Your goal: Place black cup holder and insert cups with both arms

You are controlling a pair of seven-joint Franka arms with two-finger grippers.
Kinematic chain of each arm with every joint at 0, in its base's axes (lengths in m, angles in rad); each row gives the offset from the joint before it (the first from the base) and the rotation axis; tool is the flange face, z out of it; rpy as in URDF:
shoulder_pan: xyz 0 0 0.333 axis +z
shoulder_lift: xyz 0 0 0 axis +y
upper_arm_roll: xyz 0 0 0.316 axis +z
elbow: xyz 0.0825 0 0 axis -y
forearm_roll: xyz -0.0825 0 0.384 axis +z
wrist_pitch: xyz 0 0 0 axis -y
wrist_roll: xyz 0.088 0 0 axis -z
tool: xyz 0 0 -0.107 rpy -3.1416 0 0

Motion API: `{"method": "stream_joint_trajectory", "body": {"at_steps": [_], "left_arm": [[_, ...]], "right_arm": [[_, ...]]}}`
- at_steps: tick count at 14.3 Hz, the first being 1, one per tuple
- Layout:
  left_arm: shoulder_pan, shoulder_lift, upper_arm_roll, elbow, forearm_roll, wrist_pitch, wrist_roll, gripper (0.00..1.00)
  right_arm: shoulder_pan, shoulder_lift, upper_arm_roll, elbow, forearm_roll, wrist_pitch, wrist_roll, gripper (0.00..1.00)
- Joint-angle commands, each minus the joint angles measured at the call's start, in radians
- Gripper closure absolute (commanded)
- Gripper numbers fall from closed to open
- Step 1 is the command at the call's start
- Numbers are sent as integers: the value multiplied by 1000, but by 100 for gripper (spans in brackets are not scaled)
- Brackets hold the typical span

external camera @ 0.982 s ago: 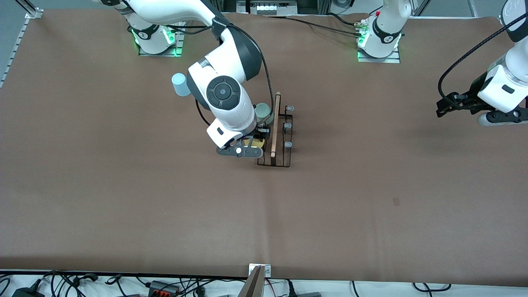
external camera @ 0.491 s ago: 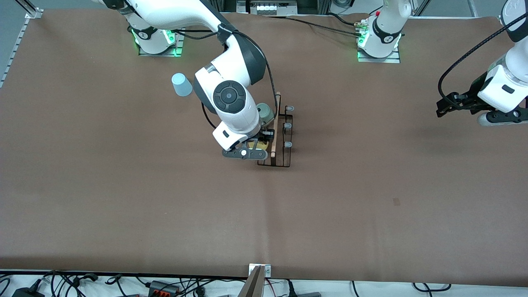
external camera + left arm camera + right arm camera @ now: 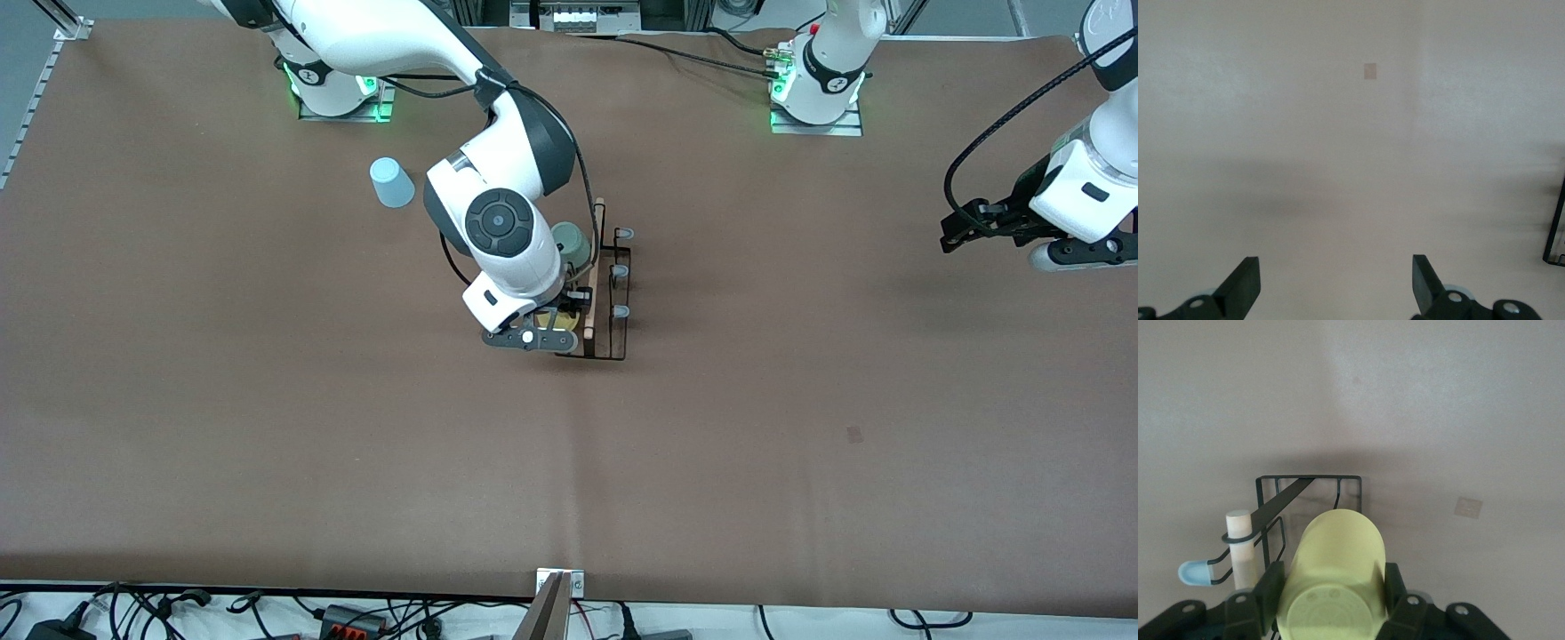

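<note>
1. Where the table's right-arm end begins, light blue cup (image 3: 391, 182) stands upside down, alone.
2. Right gripper (image 3: 553, 313) – clamped on yellow cup (image 3: 1333, 580), over black cup holder (image 3: 603, 293); mint green cup (image 3: 570, 243) on it.
3. Left gripper (image 3: 1336, 290) – jaws wide, empty, arm waiting over bare table (image 3: 800, 427).

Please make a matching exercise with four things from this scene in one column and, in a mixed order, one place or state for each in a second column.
Things:
1. yellow cup
2. light blue cup
3. mint green cup
4. left gripper

Places or states:
A. open, over bare table
B. alone on the table, toward the right arm's end
C. on the black cup holder
D. held in the right gripper

Pairs: 1-D, 2-B, 3-C, 4-A
</note>
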Motion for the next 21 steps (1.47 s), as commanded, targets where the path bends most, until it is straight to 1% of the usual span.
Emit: {"method": "stream_joint_trajectory", "body": {"at_steps": [1,5,6,7,8,12,14,15,17,20,21], "left_arm": [[2,2,0,16,-25,-14,21,0],[2,2,0,16,-24,-13,21,0],[2,2,0,16,-24,-13,21,0],[2,2,0,16,-24,-14,21,0],[3,2,0,16,-24,-14,21,0],[3,2,0,17,-24,-13,21,0],[3,2,0,17,-24,-13,19,0],[3,2,0,17,-24,-13,21,0],[3,2,0,17,-25,-13,19,0],[3,2,0,17,-24,-14,19,0],[3,2,0,17,-24,-13,19,0]], "right_arm": [[6,13,-7,6,12,9,13,77],[8,30,-7,6,12,32,10,75],[8,33,-7,4,12,32,10,70],[8,36,-7,6,11,32,13,45],[8,37,-7,6,11,32,19,0],[-1,0,-10,10,9,14,13,0],[-9,-25,-25,10,3,-18,6,0],[-32,-64,-30,12,-3,-52,0,0],[-78,-127,-60,10,0,-91,-46,0],[-194,-187,-66,10,-2,-186,-230,0],[-232,-204,-65,10,0,-209,-263,0]]}}
